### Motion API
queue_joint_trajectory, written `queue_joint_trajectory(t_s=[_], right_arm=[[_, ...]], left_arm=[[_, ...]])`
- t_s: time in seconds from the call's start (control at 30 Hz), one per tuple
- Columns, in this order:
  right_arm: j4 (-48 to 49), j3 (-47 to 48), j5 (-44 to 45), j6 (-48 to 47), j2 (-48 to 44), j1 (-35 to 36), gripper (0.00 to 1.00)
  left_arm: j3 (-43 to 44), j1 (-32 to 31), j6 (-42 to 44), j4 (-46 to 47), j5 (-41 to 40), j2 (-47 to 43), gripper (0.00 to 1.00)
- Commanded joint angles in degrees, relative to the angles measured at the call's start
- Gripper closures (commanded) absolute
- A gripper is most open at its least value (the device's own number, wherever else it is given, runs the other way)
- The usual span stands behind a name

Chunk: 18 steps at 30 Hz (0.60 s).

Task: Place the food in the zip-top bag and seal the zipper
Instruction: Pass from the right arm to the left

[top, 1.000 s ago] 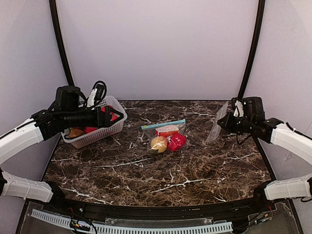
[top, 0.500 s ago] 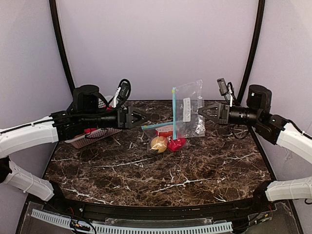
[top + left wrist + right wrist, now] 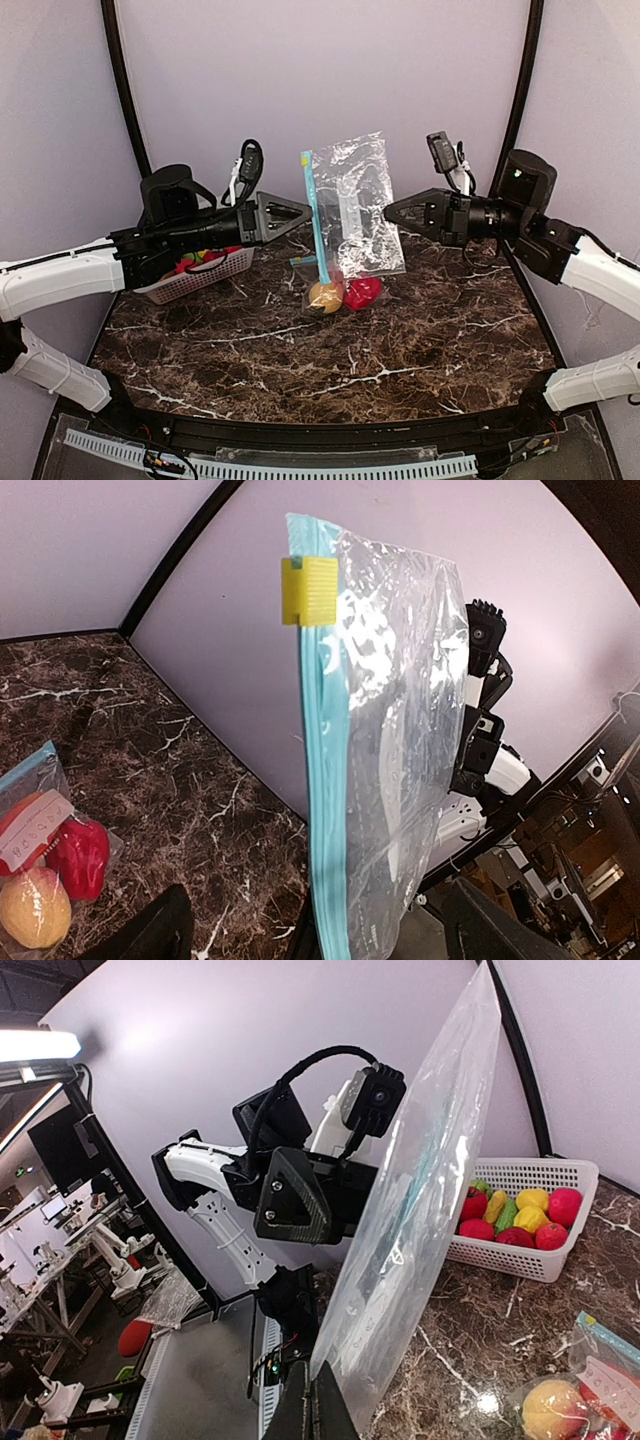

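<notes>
My right gripper (image 3: 390, 212) (image 3: 320, 1412) is shut on the edge of an empty clear zip-top bag (image 3: 352, 200) (image 3: 420, 1220) and holds it upright in the air above the table's middle. The bag's teal zipper (image 3: 315, 215) (image 3: 322, 780) faces left, with a yellow slider (image 3: 308, 590) at its top. My left gripper (image 3: 303, 217) (image 3: 320, 942) is open, its fingers (image 3: 150, 935) standing on either side of the zipper's lower end, apart from it. Food (image 3: 203, 258) (image 3: 515, 1215) in red, yellow and green lies in the white basket (image 3: 190, 285) (image 3: 560, 1260).
A second zip-top bag (image 3: 340, 285) (image 3: 40, 850) (image 3: 575, 1400) lies on the marble table (image 3: 330, 360) under the raised bag, with a yellowish and a red piece inside. The basket stands at the back left. Black frame posts (image 3: 125, 90) rise at both back corners.
The right arm has raised the empty bag and carried it left towards the middle. The left gripper has moved right and up, away from the basket, until its open fingers straddle the zipper edge.
</notes>
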Motion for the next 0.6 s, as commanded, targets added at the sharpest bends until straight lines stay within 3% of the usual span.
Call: queue_joint_trajectory(t_s=[0.0,0.17,0.4,0.57], right_arm=[[3.6,1.6,-3.1,0.6,0.6,1.3,1.0],[3.3,1.2,-3.8,0.4,0.9,1.4,1.0],[3.8,1.1,-5.1,0.6,1.0,1.7,1.0],[2.8,0.7,-4.9,-0.1,1.0,1.7,1.0]], left_arm=[[0.9,-0.1,-1.8,4.6,1.8,-0.1,0.14],[0.8,-0.1,-4.0,9.8,3.3,0.8,0.32],[1.2,-0.1,-5.5,12.3,3.4,2.3,0.43],[0.4,-0.1,-6.1,14.7,3.2,2.3,0.66]])
